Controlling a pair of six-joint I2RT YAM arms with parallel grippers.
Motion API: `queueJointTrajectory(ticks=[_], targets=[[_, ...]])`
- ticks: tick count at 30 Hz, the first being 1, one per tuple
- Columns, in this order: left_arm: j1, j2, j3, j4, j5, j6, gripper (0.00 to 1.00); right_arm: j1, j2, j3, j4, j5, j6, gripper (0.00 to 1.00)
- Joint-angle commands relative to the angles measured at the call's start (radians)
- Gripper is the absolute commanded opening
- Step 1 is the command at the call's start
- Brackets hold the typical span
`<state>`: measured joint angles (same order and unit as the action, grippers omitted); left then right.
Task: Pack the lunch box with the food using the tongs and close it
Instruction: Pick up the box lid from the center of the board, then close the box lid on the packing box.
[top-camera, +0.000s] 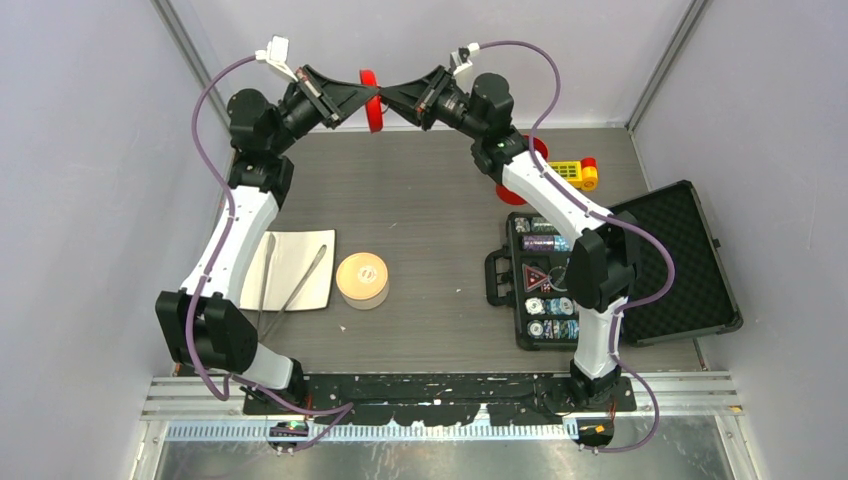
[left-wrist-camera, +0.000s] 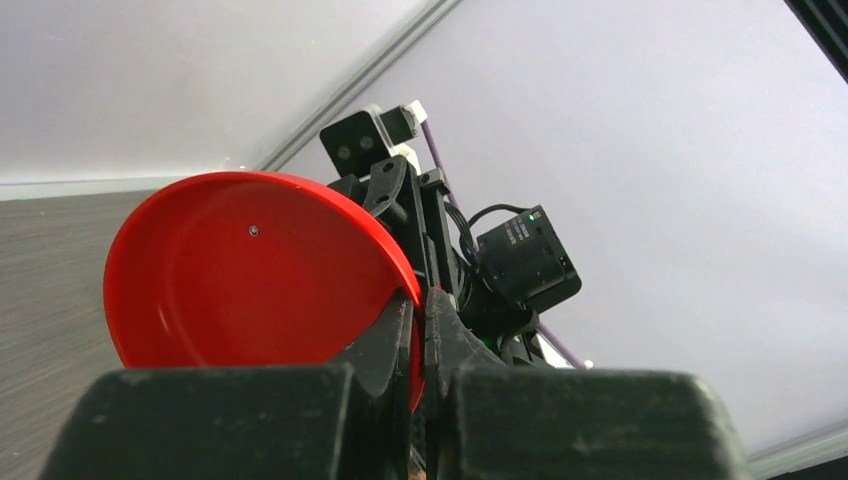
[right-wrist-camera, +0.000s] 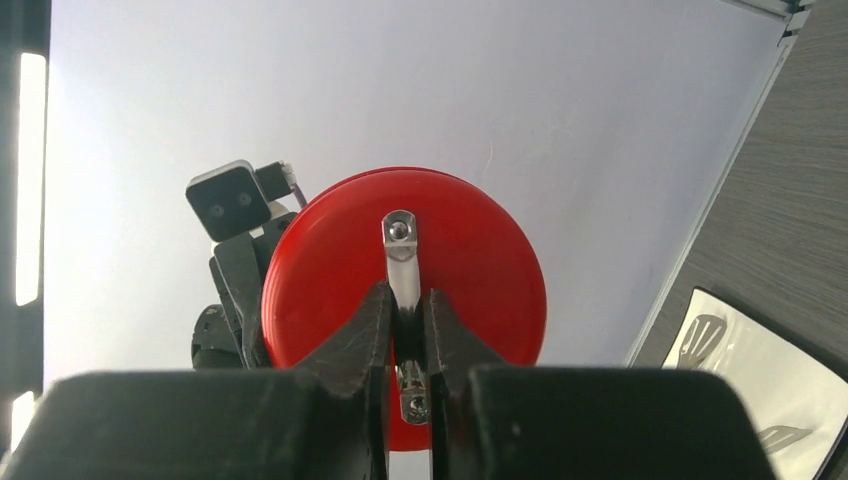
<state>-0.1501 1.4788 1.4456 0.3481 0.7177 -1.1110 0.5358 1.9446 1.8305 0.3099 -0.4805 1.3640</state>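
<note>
The lunch box (top-camera: 362, 280), a small round tin with its tan lid on, stands mid-table. The tongs (top-camera: 290, 275) lie on a white tray (top-camera: 310, 248); their slotted tips (right-wrist-camera: 705, 335) show at the right wrist view's edge. No food is in view. Both arms are raised at the back, meeting at a red lid (top-camera: 373, 102). My left gripper (top-camera: 358, 97) (left-wrist-camera: 420, 320) is shut on the rim of the red lid (left-wrist-camera: 250, 270). My right gripper (top-camera: 390, 98) (right-wrist-camera: 405, 310) is shut on the silver handle (right-wrist-camera: 400, 255) of the red lid (right-wrist-camera: 480, 270).
An open black case (top-camera: 690, 260) with poker chips lies at the right, under the right arm. Behind that arm sit a red round object (top-camera: 535, 150) and a yellow toy (top-camera: 572, 172). Grey walls close in the back and both sides.
</note>
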Motion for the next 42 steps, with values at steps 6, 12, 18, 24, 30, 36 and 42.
queueJointTrajectory(ticks=[6,12,18,24,30,36,42], targets=[[-0.006,-0.019,0.012,-0.055,-0.023,0.063,0.43,-0.027,-0.071,-0.015,0.041,0.009,-0.034,0.0],[0.023,-0.039,-0.038,-0.106,-0.008,0.138,0.99,-0.09,-0.143,-0.081,-0.091,0.024,-0.177,0.01],[0.032,-0.077,-0.05,-0.277,-0.019,0.346,1.0,-0.173,-0.241,-0.07,-0.454,0.092,-0.484,0.01],[0.035,-0.115,-0.076,-0.404,-0.037,0.515,1.0,-0.227,-0.277,0.024,-0.822,0.228,-0.856,0.0],[0.035,-0.128,-0.115,-0.395,-0.032,0.513,1.0,-0.279,-0.209,0.194,-1.113,0.31,-1.085,0.0],[0.035,-0.135,-0.144,-0.379,-0.024,0.487,1.0,-0.335,-0.112,0.343,-1.262,0.368,-1.238,0.0],[0.034,-0.147,-0.156,-0.384,-0.029,0.497,1.0,-0.399,-0.02,0.445,-1.299,0.375,-1.313,0.0]])
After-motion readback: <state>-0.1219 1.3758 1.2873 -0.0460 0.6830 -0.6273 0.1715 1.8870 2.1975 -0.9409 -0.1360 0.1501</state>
